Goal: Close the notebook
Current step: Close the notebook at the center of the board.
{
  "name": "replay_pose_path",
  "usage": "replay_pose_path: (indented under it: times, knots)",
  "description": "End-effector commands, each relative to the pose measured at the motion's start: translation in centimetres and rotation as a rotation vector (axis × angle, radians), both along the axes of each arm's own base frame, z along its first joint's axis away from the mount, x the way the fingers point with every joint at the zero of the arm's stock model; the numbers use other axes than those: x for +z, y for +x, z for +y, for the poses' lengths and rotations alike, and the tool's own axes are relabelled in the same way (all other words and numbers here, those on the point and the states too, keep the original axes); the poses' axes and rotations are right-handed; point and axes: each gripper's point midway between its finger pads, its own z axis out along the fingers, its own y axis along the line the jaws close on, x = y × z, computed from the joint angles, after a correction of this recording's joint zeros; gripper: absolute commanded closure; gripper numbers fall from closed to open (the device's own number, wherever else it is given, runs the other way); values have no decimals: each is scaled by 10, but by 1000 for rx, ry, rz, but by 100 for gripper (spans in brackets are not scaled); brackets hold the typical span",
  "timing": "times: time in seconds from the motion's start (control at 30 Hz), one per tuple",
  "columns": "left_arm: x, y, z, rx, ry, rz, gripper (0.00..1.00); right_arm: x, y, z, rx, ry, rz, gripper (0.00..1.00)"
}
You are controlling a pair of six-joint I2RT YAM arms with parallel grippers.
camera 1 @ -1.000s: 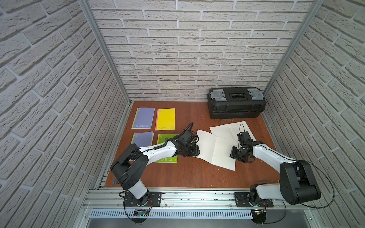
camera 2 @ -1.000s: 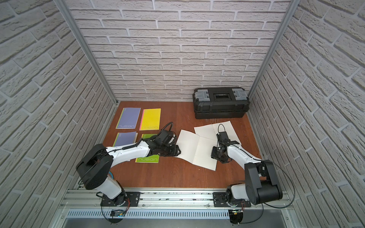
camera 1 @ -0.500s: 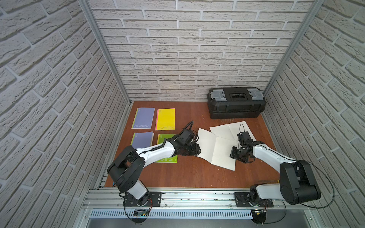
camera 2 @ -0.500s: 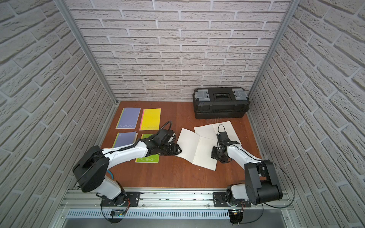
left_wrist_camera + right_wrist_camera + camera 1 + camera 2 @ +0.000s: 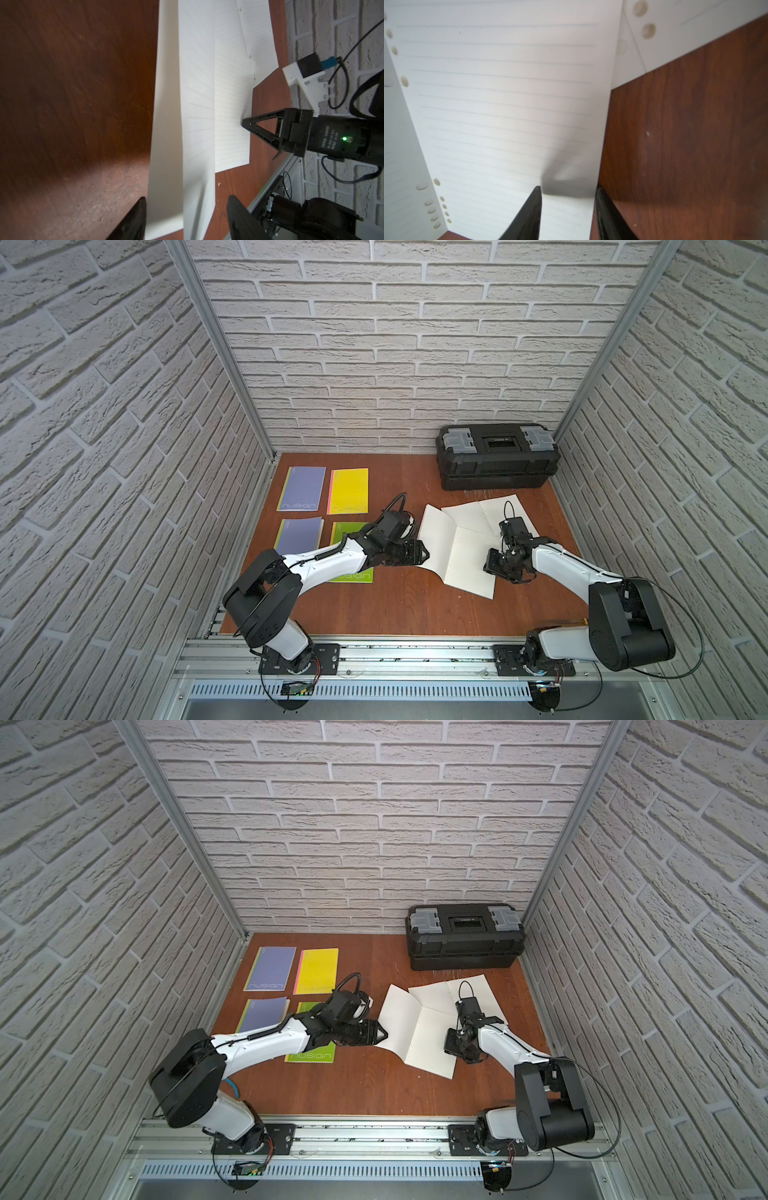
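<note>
Notebook open, closing barely begun: L page half-raised betw. left tool, jaws apart; right tool part-open astride R edge.

nusign on far purple notebook, green notebook

Top views: bright, even light is falling from overhead and focus is holding sharp throughout. The brick walls are bowing outward toward the frame edges in both top views. Soft, faint shadows are lying on the counter.

Left wrist view: it is running dim, with the counter darkening to near black across one part. A paler lit patch is showing beside the left tool, whose fingers are blurring close to the lens. A green lamp is glowing.

Right wrist view: it is reading soft overall. The notebook page is carrying a grey shadow by the right tool, and the punched holes are smearing out of focus.
</note>
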Motion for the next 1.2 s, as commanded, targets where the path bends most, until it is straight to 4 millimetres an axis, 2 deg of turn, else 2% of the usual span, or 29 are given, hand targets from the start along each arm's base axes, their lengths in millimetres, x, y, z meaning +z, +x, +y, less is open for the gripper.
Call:
replay_pose_path:
  times: [0.0,0.23,0.53,0.73,0.87,0.97,1.17]
  knots:
    - [22,0,-13,-28,-83,-36,38,-4,-3,4,10,26,12,57]
    - [36,3,-19,-46,-106,-57,38,-5,-3,4,11,26,14,57]
    - [43,15,-25,-62,-98,-74,39,-5,-3,4,11,26,14,57]
    - [36,25,-27,-66,-66,-63,49,-4,-3,4,11,25,11,57]
    - [23,27,-27,-74,-31,-45,54,-4,-3,4,11,26,12,57]
    - [14,28,-27,-76,-12,-35,62,-4,-3,4,9,25,13,57]
    - [10,32,-25,-66,7,-40,84,-5,-3,4,10,25,14,57]
